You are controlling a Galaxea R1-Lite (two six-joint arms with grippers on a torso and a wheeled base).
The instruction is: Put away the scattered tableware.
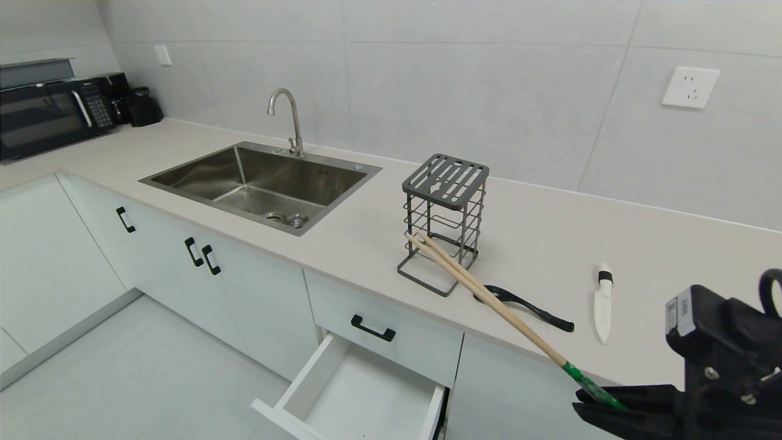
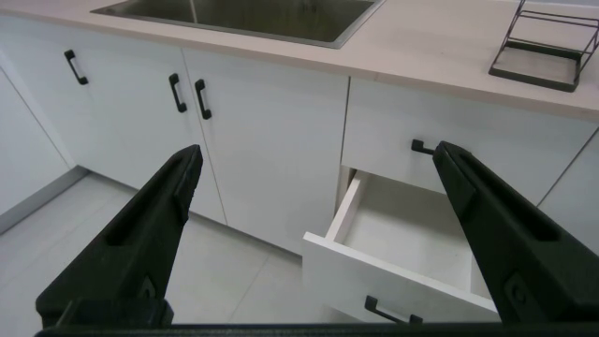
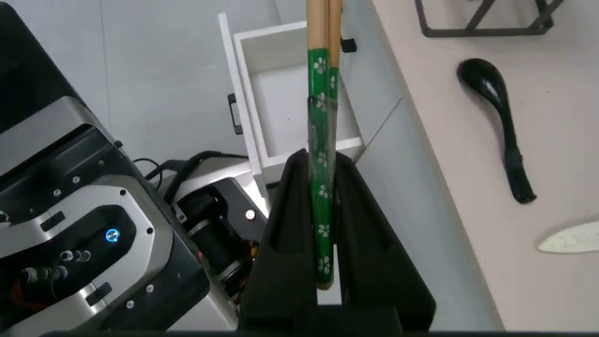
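Wooden chopsticks (image 1: pixel 489 299) (image 3: pixel 321 94) - 2 of them, with green ends - are held by the right gripper (image 1: pixel 602 403) (image 3: pixel 323 178). Its black fingers squeeze the green ends from both sides. The gripper is low, by the front edge of the counter (image 1: pixel 550 238). The sticks slant up and away from it, over the counter. Their far tips are by the low front part of the dark wire rack (image 1: pixel 446 208) (image 2: pixel 547 47) (image 3: pixel 482 19). I cannot tell if they touch it.

The rack stands upright on the counter, to the right of the sink (image 1: pixel 263 183). A black spoon (image 1: pixel 525 305) (image 3: pixel 501 122) lies flat on the counter just in front of the rack. The sticks cross above its bowl end. A white knife (image 1: pixel 603 302) (image 3: pixel 571 239) lies flat too, a bit to the right of the spoon and apart from it.

The left gripper (image 2: pixel 318 154) has its 2 fingers spread wide, with nothing between them. It hangs over the floor in front of the white cupboards. Below the counter, 1 white drawer (image 1: pixel 360 391) (image 2: pixel 402 234) (image 3: pixel 281 84) is pulled out - the part that shows is bare inside.
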